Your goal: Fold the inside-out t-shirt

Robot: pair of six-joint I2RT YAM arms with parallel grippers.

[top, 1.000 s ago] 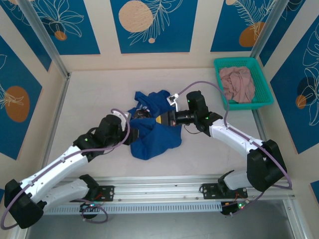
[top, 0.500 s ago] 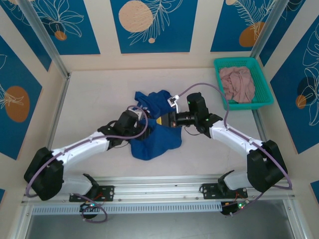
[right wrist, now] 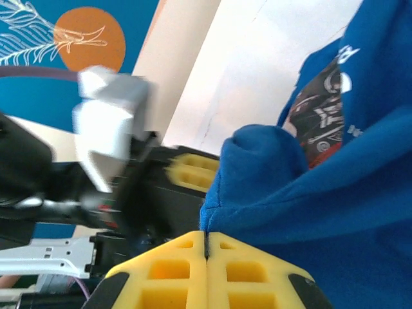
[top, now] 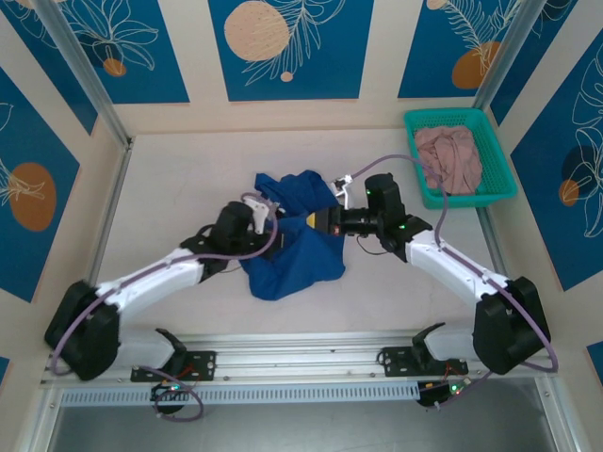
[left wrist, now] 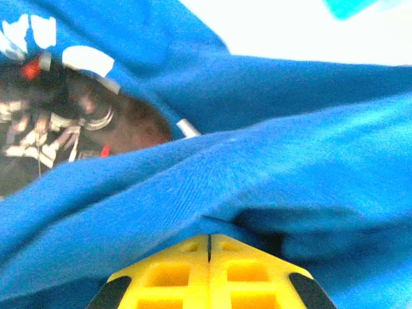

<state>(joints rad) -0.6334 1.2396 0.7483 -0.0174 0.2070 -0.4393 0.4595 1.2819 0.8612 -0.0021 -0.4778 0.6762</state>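
Note:
The inside-out t-shirt [top: 294,247] is a royal-blue bundle crumpled at the table's middle, bunched up between the two arms. My left gripper [top: 271,222] reaches into it from the left. In the left wrist view its yellow jaws [left wrist: 208,239] are pressed together on a fold of blue cloth [left wrist: 270,167], with a dark print [left wrist: 71,129] showing inside the shirt. My right gripper [top: 314,219] comes in from the right. Its jaws [right wrist: 206,237] are shut on a blue cloth edge [right wrist: 302,193], and the left gripper's yellow fingers [right wrist: 190,170] sit just beyond it.
A teal basket [top: 445,114] stands at the back right, holding a dusty-pink garment [top: 450,158]. Metal frame posts and panelled walls close in the table on the sides and back. The arms' bases and a rail [top: 301,358] run along the near edge.
My left arm has swung forward and right into the shirt, and its gripper has shut on the cloth. The right gripper has pulled slightly to the right, keeping its hold.

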